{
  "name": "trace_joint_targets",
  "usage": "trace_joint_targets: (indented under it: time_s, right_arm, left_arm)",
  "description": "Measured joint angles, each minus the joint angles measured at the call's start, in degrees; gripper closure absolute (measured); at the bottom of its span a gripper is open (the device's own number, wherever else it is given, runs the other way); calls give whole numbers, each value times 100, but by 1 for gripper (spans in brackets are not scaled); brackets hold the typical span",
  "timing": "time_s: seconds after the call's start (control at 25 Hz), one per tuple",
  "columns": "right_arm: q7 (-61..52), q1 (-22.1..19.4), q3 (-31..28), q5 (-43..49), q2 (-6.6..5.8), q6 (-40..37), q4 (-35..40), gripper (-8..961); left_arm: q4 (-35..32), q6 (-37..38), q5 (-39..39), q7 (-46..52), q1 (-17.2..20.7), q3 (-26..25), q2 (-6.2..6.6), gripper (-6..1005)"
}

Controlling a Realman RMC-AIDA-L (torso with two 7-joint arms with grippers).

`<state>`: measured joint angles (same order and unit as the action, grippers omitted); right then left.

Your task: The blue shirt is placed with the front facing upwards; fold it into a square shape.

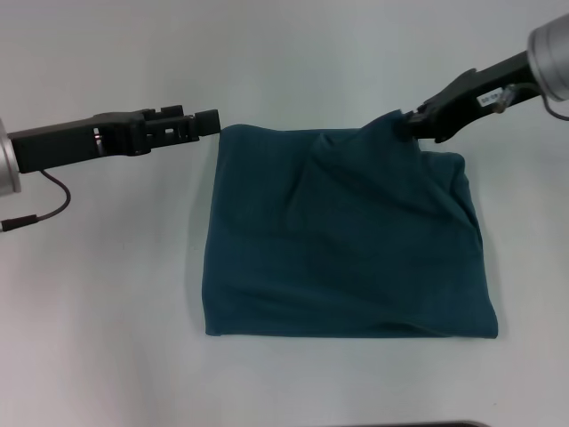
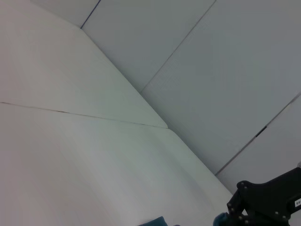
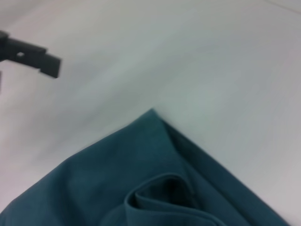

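**A:** Head view: the blue shirt (image 1: 347,240) lies folded to a near square on the white worktop (image 1: 107,311). The right gripper (image 1: 411,122) pinches its far right corner, lifting a peak of cloth. The left gripper (image 1: 210,123) hovers just beside the far left corner, holding nothing; whether its fingers are spread, I cannot tell.

**B:** Left wrist view?

**A:** Mostly worktop; the right gripper (image 2: 235,217) sits at the edge.

**B:** Right wrist view?

**A:** A raised, curled fold. Best lowered flat and smoothed before release, I judge.
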<state>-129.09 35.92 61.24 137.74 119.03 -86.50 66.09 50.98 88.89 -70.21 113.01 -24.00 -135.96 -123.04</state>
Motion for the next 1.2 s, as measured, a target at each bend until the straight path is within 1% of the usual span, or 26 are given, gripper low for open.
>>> trace_joint_targets:
  time_s: [0.12,0.44,0.56,0.68,0.84,1.04,1.2]
  right_arm:
    - [46,-124,-224,-2,-21,10,25,934]
    - [62,-450,-528,-1,-69,71,71,934]
    - [87,-510,-685,3,-88,120,73,933]
    - [127,-529,-805,8,-93,203,72,933]
    - [130,-503,-824,83,-103,314,38,934]
    - [103,-470,-823,337,-48,362,34,934]
    - [56,-494,-827,393,-31,374,26,934]
  left_arm:
    - [0,26,0,4,0,0,0,31]
    - [0,34,-1,10,-5,0,0,31]
    - [0,40,-2,11,-7,0,0,31]
    - [0,41,-2,11,-8,0,0,31]
    - [-3,42,-2,11,-8,0,-1,31]
    - [-17,41,-2,11,-9,-1,-8,31]
    - [-31,40,8,11,-8,0,-9,30]
